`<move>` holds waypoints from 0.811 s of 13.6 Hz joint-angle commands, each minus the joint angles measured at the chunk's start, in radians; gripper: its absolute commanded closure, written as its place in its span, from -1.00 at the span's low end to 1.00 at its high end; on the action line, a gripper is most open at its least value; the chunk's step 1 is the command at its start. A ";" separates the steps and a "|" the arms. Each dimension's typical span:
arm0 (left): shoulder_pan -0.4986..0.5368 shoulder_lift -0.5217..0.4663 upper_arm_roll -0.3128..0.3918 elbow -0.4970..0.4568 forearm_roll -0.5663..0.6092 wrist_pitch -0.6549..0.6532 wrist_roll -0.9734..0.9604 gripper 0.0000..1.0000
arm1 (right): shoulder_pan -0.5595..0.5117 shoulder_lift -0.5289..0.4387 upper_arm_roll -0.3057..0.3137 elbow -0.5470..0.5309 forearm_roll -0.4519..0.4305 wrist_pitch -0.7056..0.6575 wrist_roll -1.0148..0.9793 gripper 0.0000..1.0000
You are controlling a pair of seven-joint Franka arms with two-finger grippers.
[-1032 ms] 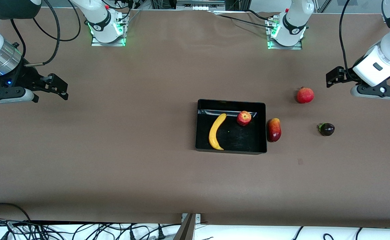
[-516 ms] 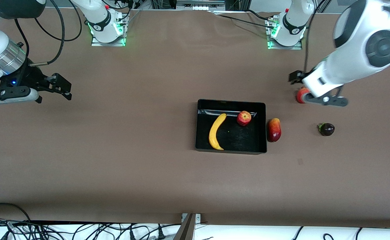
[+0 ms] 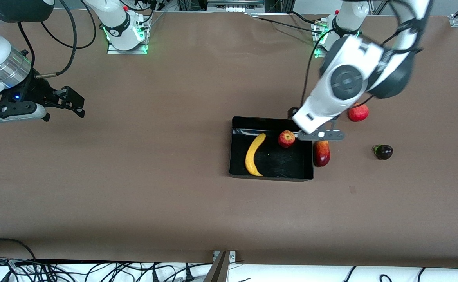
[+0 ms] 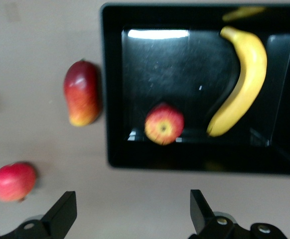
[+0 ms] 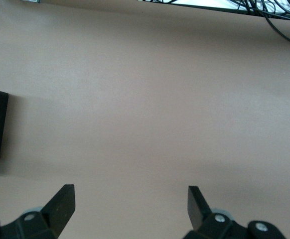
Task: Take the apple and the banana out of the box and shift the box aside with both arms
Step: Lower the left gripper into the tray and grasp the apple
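left gripper (image 3: 293, 114) up over the box (image 3: 271, 176) edge toward the bases, fingers spread wide, air between them. in the box: banana (image 3: 253, 154) along one side, apple (image 3: 286, 138) against the wall, bare floor between and nearer the front camera. mango (image 3: 321, 153) touching the box's outer wall; tight there. pomegranate (image 3: 358, 112) and mangosteen (image 3: 383, 151) stand apart, reachable all round. right gripper (image 3: 62, 102) waits, spread, over bare table (image 3: 143, 188).
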 commanded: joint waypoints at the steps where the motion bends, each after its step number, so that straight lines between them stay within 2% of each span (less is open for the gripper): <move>1: -0.044 0.099 0.006 0.001 0.096 0.153 -0.139 -1.00 | 0.007 0.002 -0.004 0.011 0.003 -0.004 0.009 -1.00; 3: -0.061 0.144 0.004 -0.025 0.228 0.182 -0.190 -1.00 | 0.007 0.002 -0.004 0.011 0.001 -0.001 0.009 -1.00; 4: -0.061 0.172 0.004 -0.038 0.232 0.196 -0.199 -1.00 | 0.007 0.002 -0.004 0.011 0.001 0.001 0.009 -1.00; 8: -0.050 0.183 0.001 -0.202 0.231 0.455 -0.250 -1.00 | 0.007 0.005 -0.004 0.011 0.001 0.008 0.009 -1.00; 11: -0.053 0.201 0.001 -0.230 0.230 0.466 -0.267 -1.00 | 0.007 0.007 -0.004 0.010 0.000 0.007 0.008 -1.00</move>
